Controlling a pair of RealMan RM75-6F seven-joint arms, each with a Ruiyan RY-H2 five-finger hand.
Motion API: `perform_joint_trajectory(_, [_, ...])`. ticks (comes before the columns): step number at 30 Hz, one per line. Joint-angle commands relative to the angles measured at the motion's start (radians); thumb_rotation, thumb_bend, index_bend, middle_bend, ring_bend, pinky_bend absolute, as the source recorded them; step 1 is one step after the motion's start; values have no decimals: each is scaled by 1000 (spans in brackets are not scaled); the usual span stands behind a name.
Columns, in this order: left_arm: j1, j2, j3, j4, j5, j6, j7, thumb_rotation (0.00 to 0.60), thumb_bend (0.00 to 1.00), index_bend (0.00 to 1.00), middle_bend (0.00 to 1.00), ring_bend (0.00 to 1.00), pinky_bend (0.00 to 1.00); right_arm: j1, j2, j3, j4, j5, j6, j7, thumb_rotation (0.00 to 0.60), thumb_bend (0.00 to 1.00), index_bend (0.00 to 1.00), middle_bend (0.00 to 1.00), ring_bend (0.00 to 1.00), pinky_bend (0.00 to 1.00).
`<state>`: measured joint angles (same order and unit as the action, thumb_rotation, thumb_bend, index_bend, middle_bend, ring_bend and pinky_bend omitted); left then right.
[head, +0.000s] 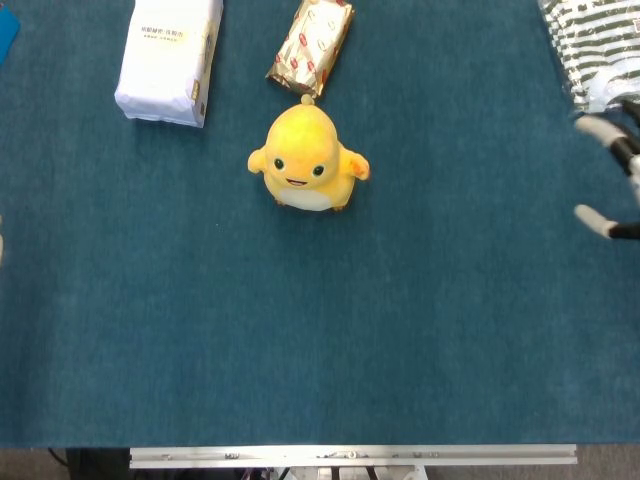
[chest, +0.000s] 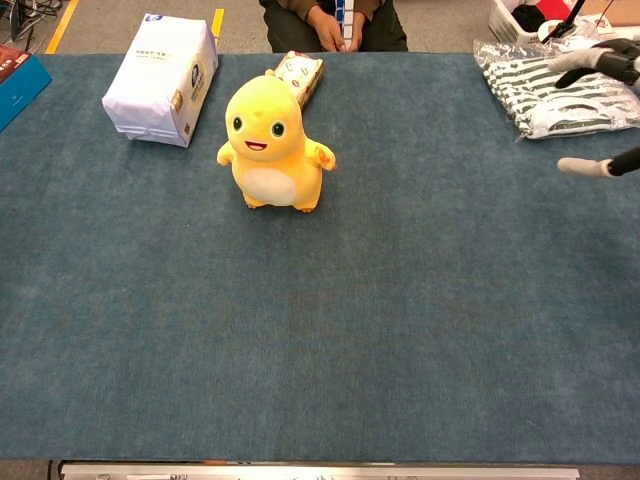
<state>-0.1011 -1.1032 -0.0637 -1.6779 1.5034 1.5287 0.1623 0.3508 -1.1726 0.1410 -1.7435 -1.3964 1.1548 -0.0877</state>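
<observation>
Striped packaged bundle (chest: 560, 88) at far right table (chest: 400, 330) corner, right hand (chest: 605, 110) just beside and over its near edge, fingers (head: 598, 128) spread apart, empty; yellow plush toy (chest: 271, 145) upright, well apart; left hand unseen.

Clear bag of striped cloth (chest: 560, 85) lies flat at table's far right corner

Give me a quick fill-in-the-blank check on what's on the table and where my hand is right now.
The yellow plush toy stands ____ on the blue cloth.
The right hand, fingers spread, holds ____.
The thing nearest that hand is the ____ striped bag.
The gold snack packet lies just ____ the toy.

Missing words: upright; nothing; green-and-white; behind
</observation>
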Motion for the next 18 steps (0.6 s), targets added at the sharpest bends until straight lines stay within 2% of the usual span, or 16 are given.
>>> perform_joint_trajectory(1, [5,4,0,-1,0,8,-3,600,384,491,476,367,391,60,-58,29,30,60,-85,10,600,151,406,354,87,88])
perform_joint_trajectory(5, [16,13,2,-3,0,22,-10,600,384,491,476,367,391,140,-124,55,47,145,-193,-10,600,132,414,355,87,89])
perform_joint_trajectory(9, [23,21,5,-4,4,30,-16,600,384,491,476,367,391,202,-179,78,66,217,-250,-51,600,102,413,356,111,89])
perform_joint_trajectory(12, [29,27,6,-2,6,36,-25,600,384,491,475,367,391,248,-231,96,84,278,-257,-112,600,89,413,378,153,89])
perform_joint_trajectory(18, [35,34,8,2,10,42,-37,600,384,491,476,367,391,313,-324,126,112,370,-227,-207,600,74,413,494,278,89])
